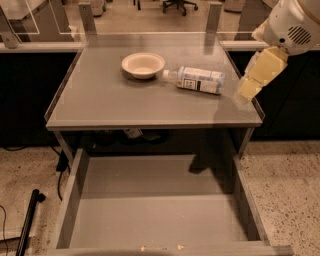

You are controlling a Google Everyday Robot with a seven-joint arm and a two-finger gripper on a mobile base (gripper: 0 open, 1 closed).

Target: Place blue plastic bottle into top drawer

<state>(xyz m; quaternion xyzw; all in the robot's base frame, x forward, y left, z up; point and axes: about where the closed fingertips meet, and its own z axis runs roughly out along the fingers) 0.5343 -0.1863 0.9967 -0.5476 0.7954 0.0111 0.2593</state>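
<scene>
One bottle [197,80], one bowl [143,65], one drawer [160,220], one gripper [246,91] above table's [125,105] right edge

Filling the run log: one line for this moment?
claw: over right edge of table | blue plastic bottle: lying on table, ungrasped | top drawer: open

Cream bowl [143,65] on grey table [100,102]; possibly a chair [179,5] behind.

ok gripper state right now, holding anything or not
gripper: open. It hangs over the right edge of the table, apart from the blue plastic bottle, which lies on its side there.
</scene>
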